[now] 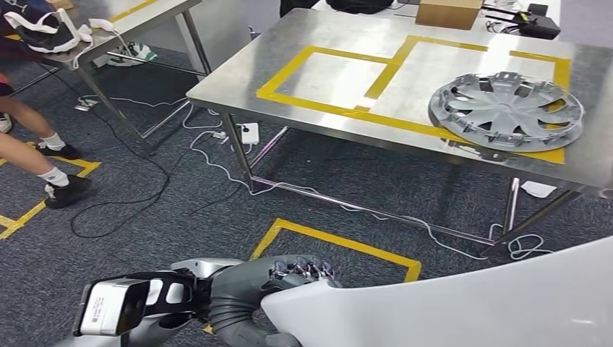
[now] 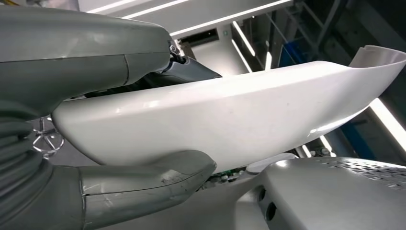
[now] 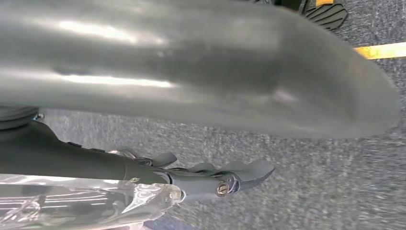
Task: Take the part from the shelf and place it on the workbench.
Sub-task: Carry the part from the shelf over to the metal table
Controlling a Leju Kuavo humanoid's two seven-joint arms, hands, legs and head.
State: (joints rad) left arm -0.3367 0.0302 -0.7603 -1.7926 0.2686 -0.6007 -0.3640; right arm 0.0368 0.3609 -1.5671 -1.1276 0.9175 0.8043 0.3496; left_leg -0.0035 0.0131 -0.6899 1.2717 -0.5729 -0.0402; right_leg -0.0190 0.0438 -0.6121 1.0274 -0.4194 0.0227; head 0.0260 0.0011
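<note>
A large white curved part point(image 1: 470, 303) fills the bottom right of the head view, and my left hand point(image 1: 289, 278) grips its near end. In the left wrist view the white part point(image 2: 230, 120) is clamped between the thick thumb point(image 2: 143, 187) and the fingers on its other side. The steel workbench point(image 1: 246, 83), marked with yellow tape squares, stands ahead across the carpet. My right hand point(image 3: 191, 72) hangs over grey carpet; its thumb and fingers point(image 3: 225, 175) are apart with nothing between them.
A silver hubcap point(image 1: 506, 108) lies on the workbench's right taped square, and a cardboard box point(image 1: 448, 13) sits at its far edge. Cables and a power strip point(image 1: 249, 132) lie under it. A person's legs point(image 1: 43, 152) are at the left beside another table point(image 1: 137, 14).
</note>
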